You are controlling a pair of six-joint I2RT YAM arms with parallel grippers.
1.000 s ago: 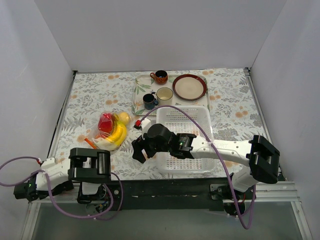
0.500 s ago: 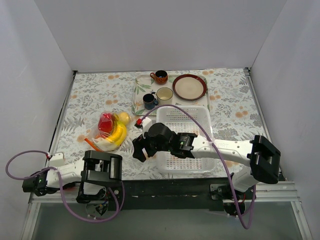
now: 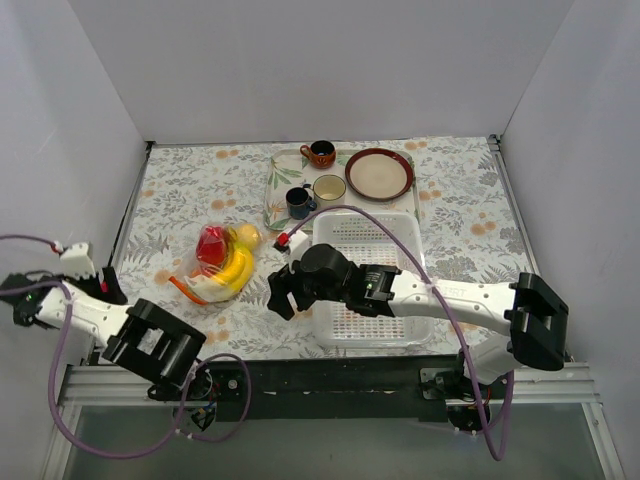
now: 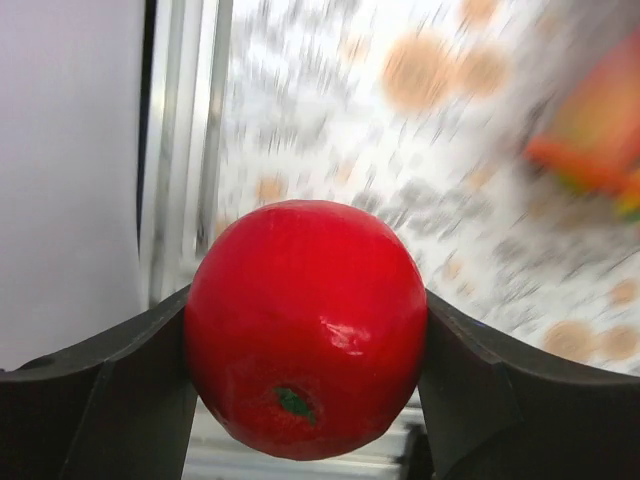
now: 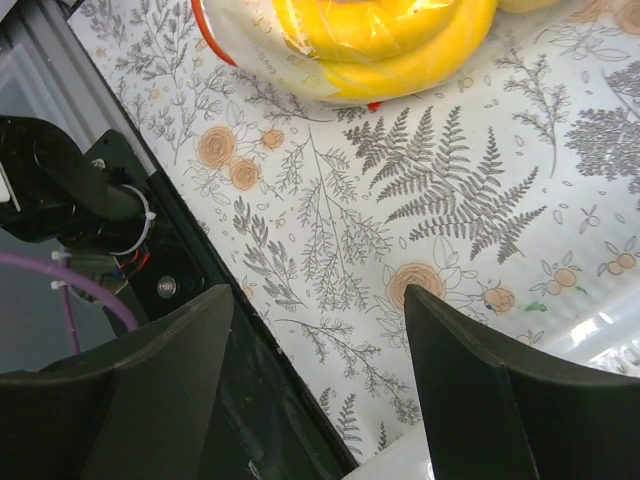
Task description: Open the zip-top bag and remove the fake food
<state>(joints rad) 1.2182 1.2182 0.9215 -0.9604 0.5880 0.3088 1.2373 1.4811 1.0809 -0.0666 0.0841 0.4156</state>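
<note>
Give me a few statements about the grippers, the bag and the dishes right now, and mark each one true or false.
1. The left gripper is shut on a red round fruit. True.
2. The right gripper holds the banana bunch. False: it is open and empty, over the tablecloth.
3. The banana bunch lies in the white basket. False: it is in the zip-top bag, on the table left of the basket.
4. The plate stands to the right of the brown cup. True.
</note>
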